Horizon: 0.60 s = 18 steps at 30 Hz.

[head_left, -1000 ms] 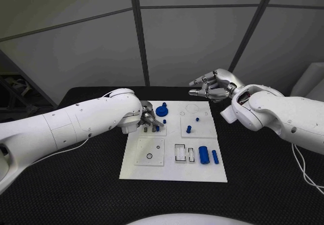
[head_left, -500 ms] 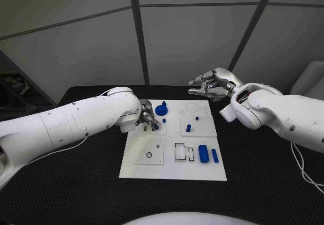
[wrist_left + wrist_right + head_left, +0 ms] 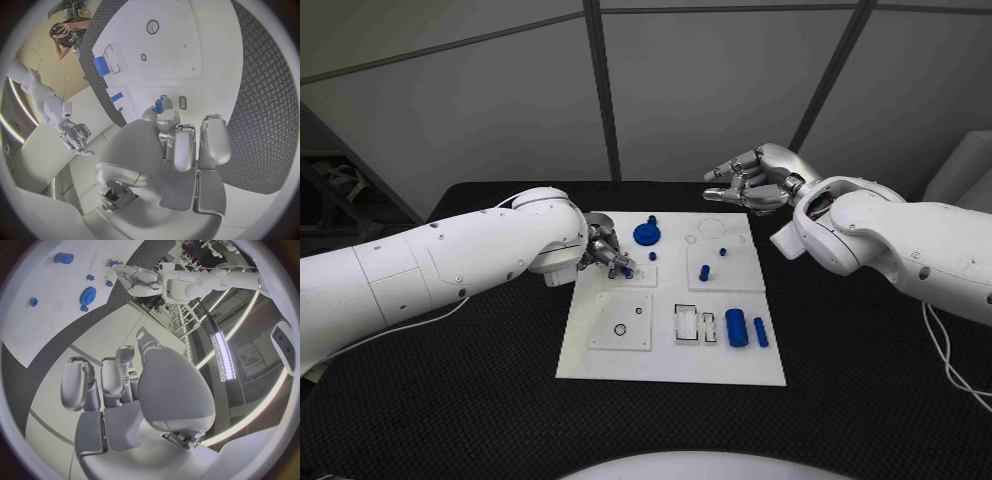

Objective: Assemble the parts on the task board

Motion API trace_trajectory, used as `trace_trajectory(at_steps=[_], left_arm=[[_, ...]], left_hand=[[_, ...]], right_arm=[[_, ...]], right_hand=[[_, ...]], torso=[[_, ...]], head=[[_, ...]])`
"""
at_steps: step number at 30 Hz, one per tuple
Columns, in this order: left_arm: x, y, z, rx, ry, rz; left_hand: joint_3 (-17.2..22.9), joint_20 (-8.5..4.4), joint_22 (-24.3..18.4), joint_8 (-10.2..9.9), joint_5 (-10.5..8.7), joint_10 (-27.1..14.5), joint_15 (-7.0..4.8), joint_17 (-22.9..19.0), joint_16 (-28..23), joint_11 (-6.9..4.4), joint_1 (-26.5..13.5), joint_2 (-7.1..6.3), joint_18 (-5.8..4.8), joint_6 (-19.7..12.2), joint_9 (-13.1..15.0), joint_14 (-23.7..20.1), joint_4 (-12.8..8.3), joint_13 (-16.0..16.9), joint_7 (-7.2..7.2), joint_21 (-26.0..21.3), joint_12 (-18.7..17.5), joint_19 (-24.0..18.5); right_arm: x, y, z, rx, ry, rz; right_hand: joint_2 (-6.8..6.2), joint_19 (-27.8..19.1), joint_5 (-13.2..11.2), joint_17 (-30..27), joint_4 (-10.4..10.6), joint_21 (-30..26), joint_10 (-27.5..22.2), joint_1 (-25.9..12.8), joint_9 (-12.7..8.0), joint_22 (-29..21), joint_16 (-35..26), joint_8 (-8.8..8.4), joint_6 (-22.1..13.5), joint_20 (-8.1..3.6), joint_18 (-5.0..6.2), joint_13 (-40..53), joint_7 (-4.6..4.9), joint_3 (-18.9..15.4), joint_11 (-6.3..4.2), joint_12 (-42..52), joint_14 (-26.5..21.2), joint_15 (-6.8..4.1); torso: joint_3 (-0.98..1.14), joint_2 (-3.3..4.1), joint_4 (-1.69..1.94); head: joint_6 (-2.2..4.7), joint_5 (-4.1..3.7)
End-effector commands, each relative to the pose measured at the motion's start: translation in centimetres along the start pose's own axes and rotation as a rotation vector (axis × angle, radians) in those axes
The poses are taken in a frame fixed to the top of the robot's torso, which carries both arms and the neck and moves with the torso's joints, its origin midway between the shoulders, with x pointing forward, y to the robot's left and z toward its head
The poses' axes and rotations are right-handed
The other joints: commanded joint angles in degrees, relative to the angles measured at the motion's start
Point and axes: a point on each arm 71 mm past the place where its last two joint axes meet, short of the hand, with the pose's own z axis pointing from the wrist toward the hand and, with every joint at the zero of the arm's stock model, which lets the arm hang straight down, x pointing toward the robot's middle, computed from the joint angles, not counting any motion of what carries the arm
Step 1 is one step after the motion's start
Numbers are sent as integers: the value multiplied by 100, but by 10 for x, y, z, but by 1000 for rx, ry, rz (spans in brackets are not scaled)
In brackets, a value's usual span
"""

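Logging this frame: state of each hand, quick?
Left hand: fingers on a small blue part at the task board.
Right hand: curled, holding nothing, beyond the board.

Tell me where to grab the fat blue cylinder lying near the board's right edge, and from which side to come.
Grip the fat blue cylinder across its round sides at mid-length, coming from straight above. It lies flat on the task board, a white block on one side and a thinner blue pin on the other, so fingers likely fit only top-down.
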Motion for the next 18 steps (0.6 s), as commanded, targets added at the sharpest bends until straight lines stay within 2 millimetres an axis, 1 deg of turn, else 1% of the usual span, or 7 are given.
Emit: trace_trajectory(at_steps=[1, 3, 4, 6, 12, 13, 18], left_arm=[[-3, -1, -3, 6, -46, 1], [-3, -1, -4, 7, -47, 5], [-3, -1, -4, 8, -47, 9], [-3, -2, -4, 9, -52, 18], [-2, -5, -5, 22, -57, 29], [-1, -6, -5, 24, -58, 35], [0, -9, -5, 31, -66, 69]], left_hand=[[1396, 14, 35, -36, 5, 127, 4, 554, 23, -62, -208, -83, 19, 61, 68, 381, -1197, 42, -15, 39, -38, 47], [1453, 11, 42, -43, 2, 132, 6, 557, 26, -61, -242, -101, 19, 66, 84, 382, -1209, 52, -17, 42, -38, 49], [1695, 5, 76, -72, -7, 154, 13, 573, 40, -59, -387, -176, 17, 87, 151, 385, -1262, 97, -21, 54, -31, 62], [1810, 10, 105, -84, -10, 178, 4, 603, 64, -60, -458, -211, 9, 100, 187, 393, -1288, 146, -22, 67, 32, 76], [2025, 8, 114, -105, -7, 208, 3, 640, 96, -60, -583, -273, 10, 123, 261, 403, -1347, 214, -28, 65, 87, 75], [2102, 7, 119, -114, -7, 212, 6, 645, 101, -57, -626, -294, 10, 130, 288, 404, -1371, 227, -31, 65, 81, 75], [2162, 10, 124, -121, -8, 219, 3, 653, 107, -58, -661, -319, 9, 137, 312, 405, -1395, 244, -30, 65, 88, 76]], right_arm=[[1, 2, 1, -16, 8, -20], [1, 2, 2, -19, 9, -26], [1, 3, 2, -21, 9, -32], [1, 3, 2, -30, 10, -53], [2, 5, 3, -48, 13, -95], [3, 5, 3, -50, 13, -102], [3, 5, 3, -56, 15, -119]], right_hand=[[43, 30, 30, -2, -15, 0, 28, -8, -7, 195, -34, -28, 34, -11, 30, 2, -14, -7, 6, 30, 48, 14], [43, 30, 30, -2, -15, 0, 28, -8, -7, 195, -34, -28, 34, -11, 30, 2, -14, -7, 6, 30, 48, 14], [43, 30, 30, -2, -15, 0, 28, -8, -7, 195, -34, -28, 34, -11, 30, 2, -14, -7, 6, 30, 48, 14], [43, 30, 30, -2, -15, 0, 28, -8, -7, 195, -34, -28, 34, -11, 30, 2, -14, -7, 6, 30, 48, 14], [44, 34, 32, 5, -14, 5, 31, -11, -7, 201, -30, -28, 35, -11, 28, 5, -13, -8, 6, 35, 50, 14], [44, 34, 32, 5, -14, 5, 31, -11, -7, 201, -30, -28, 35, -11, 28, 5, -13, -8, 6, 35, 50, 14], [44, 40, 34, 11, -13, 11, 34, -14, -7, 208, -26, -28, 37, -11, 26, 9, -13, -10, 6, 41, 52, 14]], torso=[[2, 5, 4], [0, 7, -2], [0, 7, -2], [-1, 12, -9], [-4, 20, -24], [-3, 21, -23], [-1, 17, -13]], head=[[7, 15], [6, 29], [6, 33], [5, 37], [4, 35], [0, 35], [-18, 31]])
